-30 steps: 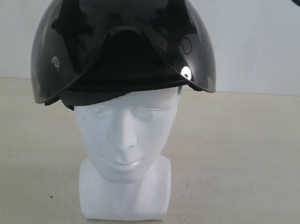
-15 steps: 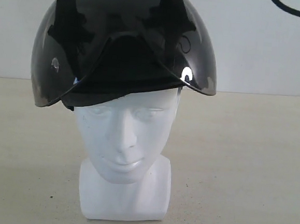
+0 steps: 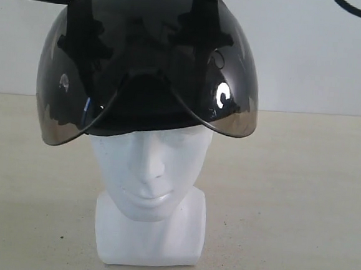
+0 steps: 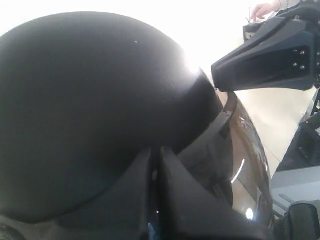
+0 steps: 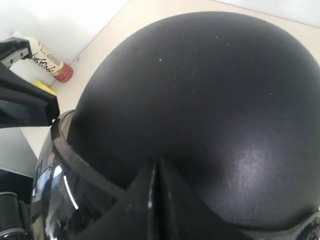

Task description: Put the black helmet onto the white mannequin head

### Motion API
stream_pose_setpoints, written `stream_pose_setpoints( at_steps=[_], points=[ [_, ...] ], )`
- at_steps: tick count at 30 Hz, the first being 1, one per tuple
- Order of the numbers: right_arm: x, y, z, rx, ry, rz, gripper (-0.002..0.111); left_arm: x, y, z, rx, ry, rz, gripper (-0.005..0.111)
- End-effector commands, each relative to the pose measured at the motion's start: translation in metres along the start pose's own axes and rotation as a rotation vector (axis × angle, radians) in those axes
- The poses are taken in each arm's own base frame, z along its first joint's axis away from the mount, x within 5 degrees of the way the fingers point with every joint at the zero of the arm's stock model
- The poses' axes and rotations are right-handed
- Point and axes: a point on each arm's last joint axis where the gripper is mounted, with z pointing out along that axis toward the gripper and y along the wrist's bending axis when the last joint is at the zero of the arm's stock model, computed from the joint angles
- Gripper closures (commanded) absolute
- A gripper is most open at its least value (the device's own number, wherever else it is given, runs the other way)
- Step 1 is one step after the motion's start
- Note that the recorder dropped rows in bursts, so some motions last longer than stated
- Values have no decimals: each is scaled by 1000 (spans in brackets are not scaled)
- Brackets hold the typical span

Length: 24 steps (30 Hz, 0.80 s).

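Seating step judged in hand, close to done.

- Left end effector (image 4: 156,157): fingers pressed together, nothing seen pinched between them; tips lie at the matte shell of the helmet (image 3: 149,51). Contact cannot be confirmed.
- Helmet: set over the crown of the head (image 3: 150,164), forehead covered, face exposed from about the nose down. The head stands upright on the tabletop (image 3: 299,213). The tinted visor (image 3: 232,108) is flared out in front; its rim hangs lower on the left of the exterior view than on the right, so a slight tilt is suspected.
- Right end effector (image 5: 158,167): fingers likewise pressed together, nothing held, tips at the shell on the other side.

Next move, as judged: the shell is to be pressed or nudged level if the tilt is real. Both end effectors are then to be lifted straight off, without the helmet being dragged or the head tipped.
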Motion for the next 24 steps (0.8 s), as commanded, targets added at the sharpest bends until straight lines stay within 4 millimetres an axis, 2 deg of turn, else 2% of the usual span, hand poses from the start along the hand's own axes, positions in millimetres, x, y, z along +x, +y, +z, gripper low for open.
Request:
stream_pose_setpoints(
  at_steps=[1, 10, 19, 24],
  points=[
    [7, 4, -3, -15, 45, -2, 108, 4, -2, 0, 10, 24, 12, 102],
    [18, -4, 8, -13, 85, 34, 108, 23, 5, 8, 16, 61, -15, 102],
    [24, -8, 14, -17, 107, 55, 108, 26, 5, 8, 23, 74, -16, 102],
    [28, 11, 15, 4, 106, -24, 108, 27, 3, 7, 35, 88, -14, 102]
  ],
)
